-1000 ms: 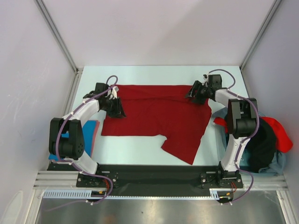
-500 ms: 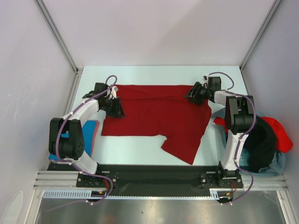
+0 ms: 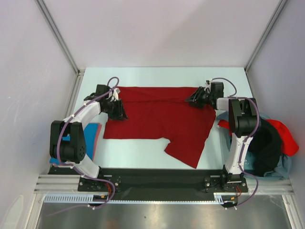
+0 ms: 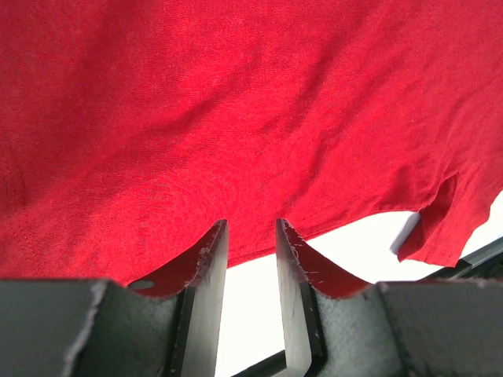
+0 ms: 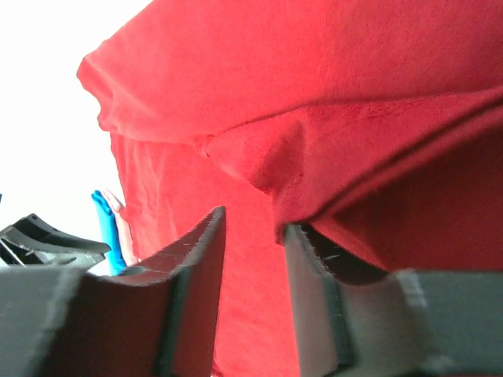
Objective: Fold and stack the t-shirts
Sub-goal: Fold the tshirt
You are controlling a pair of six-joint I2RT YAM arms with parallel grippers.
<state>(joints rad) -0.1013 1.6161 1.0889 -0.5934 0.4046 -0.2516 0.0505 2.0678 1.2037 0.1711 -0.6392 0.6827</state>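
Pale table, dark red t-shirt spread flat, blue t-shirt at left edge

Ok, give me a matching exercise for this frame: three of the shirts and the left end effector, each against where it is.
Things:
1. dark red t-shirt
2. blue t-shirt
3. black t-shirt
4. left end effector

Places:
A. heaped on the table's near right corner
B. at the dark red t-shirt's left edge
C. spread out across the middle of the table
D. at the table's near left corner

Pairs: 1-C, 2-D, 3-A, 4-B.
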